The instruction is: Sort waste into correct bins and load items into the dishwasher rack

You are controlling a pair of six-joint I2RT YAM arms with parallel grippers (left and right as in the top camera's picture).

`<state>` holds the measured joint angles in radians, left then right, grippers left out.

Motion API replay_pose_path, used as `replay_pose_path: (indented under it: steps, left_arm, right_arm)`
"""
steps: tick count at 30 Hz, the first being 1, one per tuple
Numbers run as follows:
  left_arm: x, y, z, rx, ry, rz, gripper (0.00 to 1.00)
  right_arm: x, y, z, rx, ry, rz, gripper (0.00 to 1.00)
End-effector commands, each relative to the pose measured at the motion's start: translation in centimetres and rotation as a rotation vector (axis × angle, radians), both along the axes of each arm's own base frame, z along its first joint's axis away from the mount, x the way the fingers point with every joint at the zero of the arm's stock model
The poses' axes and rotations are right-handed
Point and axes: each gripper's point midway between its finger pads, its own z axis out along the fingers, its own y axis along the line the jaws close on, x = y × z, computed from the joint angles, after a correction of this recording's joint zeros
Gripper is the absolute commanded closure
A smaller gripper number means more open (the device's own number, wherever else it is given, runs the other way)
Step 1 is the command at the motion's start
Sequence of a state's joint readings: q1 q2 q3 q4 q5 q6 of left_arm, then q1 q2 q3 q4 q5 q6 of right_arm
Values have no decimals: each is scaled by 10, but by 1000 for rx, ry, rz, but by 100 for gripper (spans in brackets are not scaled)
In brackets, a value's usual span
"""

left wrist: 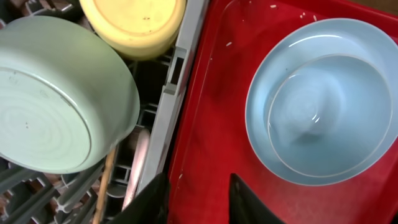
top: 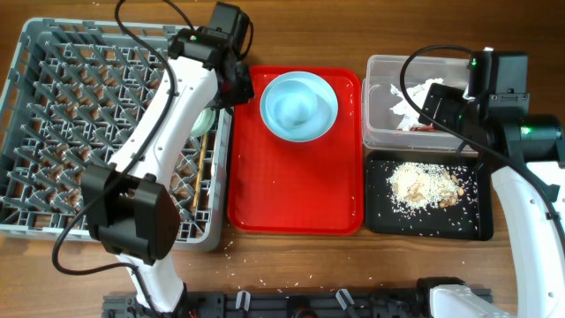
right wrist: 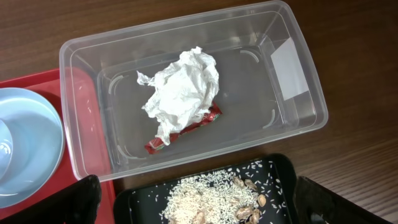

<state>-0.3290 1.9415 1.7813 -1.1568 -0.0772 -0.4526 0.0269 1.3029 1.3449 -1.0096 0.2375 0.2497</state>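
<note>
Two robot arms work over a wooden worktop (top: 538, 26) laid out for clearing up. The left fingers (left wrist: 152, 202) stand apart with nothing between them, poised above the near edge of a red tray (top: 291, 194) where it meets the dishwasher rack (top: 53, 132). On that tray, towards its far end, sits the pale blue plate (top: 298, 104), upright and clear of the fingers. Just inside the rack's edge a green bowl (left wrist: 56, 93) leans on its side, underside showing, with the yellow-green cup (left wrist: 134, 25) just beside it and a wooden chopstick (left wrist: 106, 186) lying among the pegs below. To the right, the right fingers (right wrist: 84, 199) are spread wide and hold nothing, above the two bins. The clear tub (right wrist: 298, 118) contains the crumpled white napkin (right wrist: 180, 87), which rests on a red wrapper (right wrist: 186, 130). The black tray (top: 472, 221), directly in front of the tub, carries the beige food scraps (top: 424, 185) and scattered rice grains.
</note>
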Motion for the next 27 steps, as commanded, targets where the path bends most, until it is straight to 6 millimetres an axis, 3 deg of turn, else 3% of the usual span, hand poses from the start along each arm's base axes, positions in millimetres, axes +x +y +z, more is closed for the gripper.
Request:
replay_pose_path:
  steps: [1, 4, 7, 9, 15, 20, 27]
  left_arm:
    - [1, 8, -21, 51, 39, 43, 68]
    - [-4, 20, -42, 118, 81, 49, 68]
    - [-2, 31, -49, 131, 90, 72, 69]
    - [-3, 33, -59, 141, 114, 75, 73]
    - [4, 55, -55, 249, 74, 102, 92]
    - [6, 64, -53, 275, 68, 116, 88]
    - [10, 63, -53, 311, 78, -61, 85]
  right_arm:
    - [-1, -4, 5, -7, -18, -25, 0]
    - [-1, -4, 5, -7, -18, -25, 0]
    - [-1, -4, 5, -7, -18, -25, 0]
    - [-1, -4, 5, -7, -18, -25, 0]
    - [-1, -4, 5, -7, -18, -25, 0]
    - [-1, -4, 5, -7, -18, -25, 0]
    - [-1, -4, 5, -7, -18, -24, 0]
